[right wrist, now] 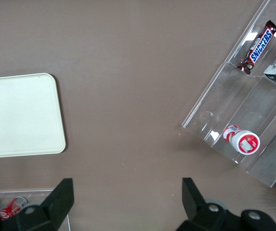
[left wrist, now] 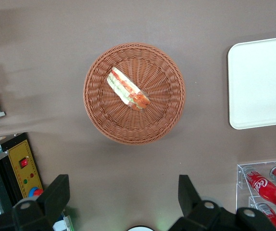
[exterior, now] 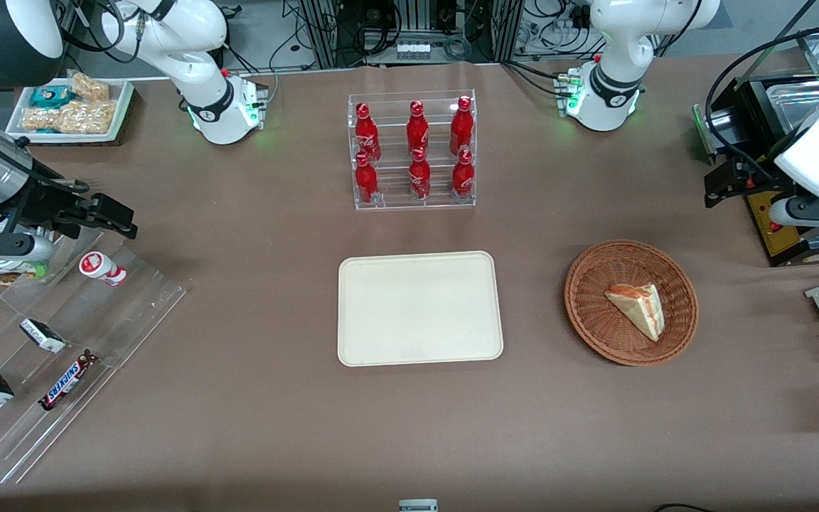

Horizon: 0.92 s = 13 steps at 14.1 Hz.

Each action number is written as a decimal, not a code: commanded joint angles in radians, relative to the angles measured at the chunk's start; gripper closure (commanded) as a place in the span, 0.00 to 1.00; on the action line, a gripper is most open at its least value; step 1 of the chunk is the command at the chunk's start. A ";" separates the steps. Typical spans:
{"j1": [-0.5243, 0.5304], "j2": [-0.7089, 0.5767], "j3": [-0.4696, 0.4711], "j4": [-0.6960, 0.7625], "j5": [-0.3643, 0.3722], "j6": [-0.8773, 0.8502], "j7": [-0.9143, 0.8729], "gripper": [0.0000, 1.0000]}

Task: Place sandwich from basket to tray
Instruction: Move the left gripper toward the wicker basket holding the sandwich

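The sandwich lies in the basket, beside the bare tray on the desk. The gripper hovers high above, jaws open. Descend centred; close across the bread faces.

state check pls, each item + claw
sandwich: lying in the basket, untouched
basket: upright on the table beside the tray
tray: flat, nothing on it
claw: open, raised, farther from the front camera than the basket
cola bottles: six, upright in the clear rack
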 commanded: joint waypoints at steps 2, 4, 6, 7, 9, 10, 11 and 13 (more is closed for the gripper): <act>0.007 0.011 -0.004 -0.033 0.029 -0.017 -0.011 0.00; 0.006 0.026 -0.004 -0.070 0.033 0.012 -0.014 0.00; 0.006 0.037 -0.004 -0.131 0.033 0.099 -0.014 0.00; 0.006 0.042 -0.004 -0.171 0.033 0.149 -0.016 0.00; 0.007 0.062 -0.004 -0.243 0.033 0.258 -0.041 0.00; 0.009 0.075 -0.002 -0.271 0.033 0.309 -0.052 0.00; 0.026 0.097 0.002 -0.292 0.033 0.358 -0.055 0.00; 0.032 0.134 0.004 -0.324 0.033 0.445 -0.072 0.00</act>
